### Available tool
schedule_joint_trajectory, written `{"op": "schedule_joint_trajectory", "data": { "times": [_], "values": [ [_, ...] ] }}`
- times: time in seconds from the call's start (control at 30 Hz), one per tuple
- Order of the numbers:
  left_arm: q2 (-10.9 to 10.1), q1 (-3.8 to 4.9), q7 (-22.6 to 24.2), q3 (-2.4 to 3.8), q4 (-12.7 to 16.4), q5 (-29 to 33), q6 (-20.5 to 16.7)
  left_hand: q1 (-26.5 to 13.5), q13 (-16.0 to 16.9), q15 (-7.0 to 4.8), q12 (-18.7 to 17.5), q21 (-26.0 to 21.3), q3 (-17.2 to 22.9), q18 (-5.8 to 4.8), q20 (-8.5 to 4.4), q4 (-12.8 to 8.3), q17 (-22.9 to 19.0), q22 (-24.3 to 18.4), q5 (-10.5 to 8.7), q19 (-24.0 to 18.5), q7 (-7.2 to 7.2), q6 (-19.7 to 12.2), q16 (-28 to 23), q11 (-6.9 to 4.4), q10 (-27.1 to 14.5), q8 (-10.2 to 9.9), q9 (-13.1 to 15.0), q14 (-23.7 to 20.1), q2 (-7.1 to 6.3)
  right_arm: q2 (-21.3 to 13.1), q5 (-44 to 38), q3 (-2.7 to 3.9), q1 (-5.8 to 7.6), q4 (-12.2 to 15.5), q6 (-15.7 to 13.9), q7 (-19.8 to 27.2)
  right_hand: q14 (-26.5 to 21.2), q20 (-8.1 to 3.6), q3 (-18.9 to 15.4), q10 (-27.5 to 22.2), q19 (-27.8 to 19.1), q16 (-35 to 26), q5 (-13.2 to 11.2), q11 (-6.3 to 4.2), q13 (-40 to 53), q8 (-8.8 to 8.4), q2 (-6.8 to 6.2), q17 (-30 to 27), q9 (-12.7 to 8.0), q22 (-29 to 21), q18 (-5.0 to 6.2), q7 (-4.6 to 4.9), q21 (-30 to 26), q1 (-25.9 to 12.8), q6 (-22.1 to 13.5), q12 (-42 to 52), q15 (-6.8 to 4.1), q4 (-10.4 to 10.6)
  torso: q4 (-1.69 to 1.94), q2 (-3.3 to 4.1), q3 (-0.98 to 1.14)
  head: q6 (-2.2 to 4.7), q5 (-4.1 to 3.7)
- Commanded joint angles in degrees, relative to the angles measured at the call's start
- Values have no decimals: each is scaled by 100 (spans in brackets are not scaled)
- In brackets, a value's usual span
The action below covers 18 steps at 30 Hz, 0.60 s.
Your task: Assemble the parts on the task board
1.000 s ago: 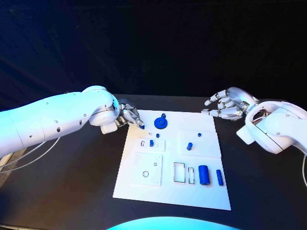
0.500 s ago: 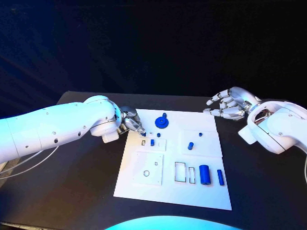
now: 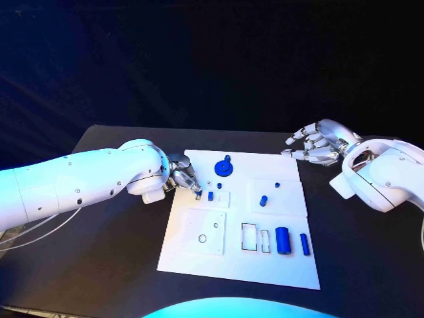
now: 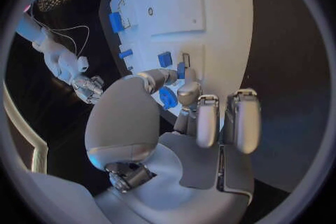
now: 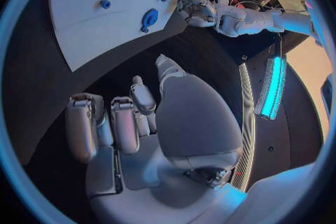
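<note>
The white task board [image 3: 269, 268] lies mid-table. My left hand [image 3: 181, 174] is at its far left edge and pinches a small blue part [image 3: 199, 193] at its fingertips, just over a small slot beside a blue peg [image 3: 210, 196]. The left wrist view shows that part [image 4: 181, 70] at the fingertips [image 4: 187, 89], by the slot. A blue disc part [image 3: 222, 169] stands at the board's far end. A blue cylinder [image 3: 281, 240] and a blue bar [image 3: 305, 244] lie near the front right. My right hand [image 3: 313, 144] hovers off the board's far right corner, fingers curled, holding nothing.
Another short blue peg [image 3: 263, 201] stands mid-board, with a tiny blue stud [image 3: 218, 186] behind the slot. Square and rectangular recesses [image 3: 248, 238] and a round hole [image 3: 201, 240] mark the front half. Black table [image 3: 97, 265] surrounds the board.
My left hand has moved along the board's left edge toward me, carrying the small blue part from beside the disc to the small slot. The right hand has stayed put.
</note>
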Motion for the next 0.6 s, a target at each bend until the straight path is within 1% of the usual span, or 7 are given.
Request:
{"op": "schedule_joint_trajectory", "data": {
  "times": [0.03, 0.2, 0.4, 0.5, 0.6],
  "values": [
    [-5, -6, -36, 0, 31, -94, 164, -7, 5, -48, 15, 36, 1070, -47, 0, -1106, 1199, 652, 24, 35, -35, 88, 37, 15, 41, 11, 210, 521, 37, 3, -28, 1, -4, 2, 21, 33, 429, -39, 12, -19, 231, -19, 28, -33, -9, 31, -4, 882, -7, 1174, 84, -10, -29, -41, 18, 1, -22, 5, 5, 4, -3, -19, 5],
    [-16, -10, -45, -1, 47, -136, 261, -15, 14, -50, 21, 33, 1072, -45, -3, -1111, 1203, 644, 49, 30, -38, 96, 39, 12, 49, 12, 213, 522, 30, 7, -30, 0, -5, 5, 20, 33, 429, -39, 12, -19, 231, -19, 28, -33, -9, 31, -4, 882, -7, 1174, 84, -10, -29, -41, 18, 1, -22, 5, 5, 0, -1, -27, 9],
    [-26, -13, -52, -2, 67, -190, 320, -18, 22, -52, 26, 37, 1073, -47, -4, -1113, 1207, 653, 63, 35, -40, 100, 41, 11, 54, 12, 214, 523, 26, 9, -32, 0, -7, 6, 26, 34, 429, -39, 12, -19, 231, -19, 28, -33, -9, 31, -4, 882, -7, 1174, 84, -10, -29, -41, 18, 1, -22, 5, 3, 2, -4, -42, 18],
    [-33, -13, -52, -2, 74, -224, 332, -20, 22, -52, 26, 36, 1074, -46, -5, -1114, 1207, 650, 68, 34, -41, 102, 41, 10, 55, 12, 214, 524, 25, 9, -32, 0, -7, 5, 28, 34, 429, -39, 12, -19, 231, -19, 28, -33, -9, 31, -4, 882, -7, 1174, 84, -10, -29, -41, 18, 1, -22, 5, 0, -2, -2, -33, 27],
    [-36, -15, -53, -2, 78, -245, 346, -22, 22, -53, 26, 34, 1074, -45, -6, -1116, 1208, 647, 76, 31, -42, 105, 42, 9, 56, 13, 215, 524, 22, 8, -33, 0, -8, 5, 29, 35, 429, -39, 12, -19, 231, -19, 28, -33, -9, 31, -4, 882, -7, 1174, 84, -10, -29, -41, 18, 1, -22, 5, 4, -1, -2, -30, 21]
  ]
}}
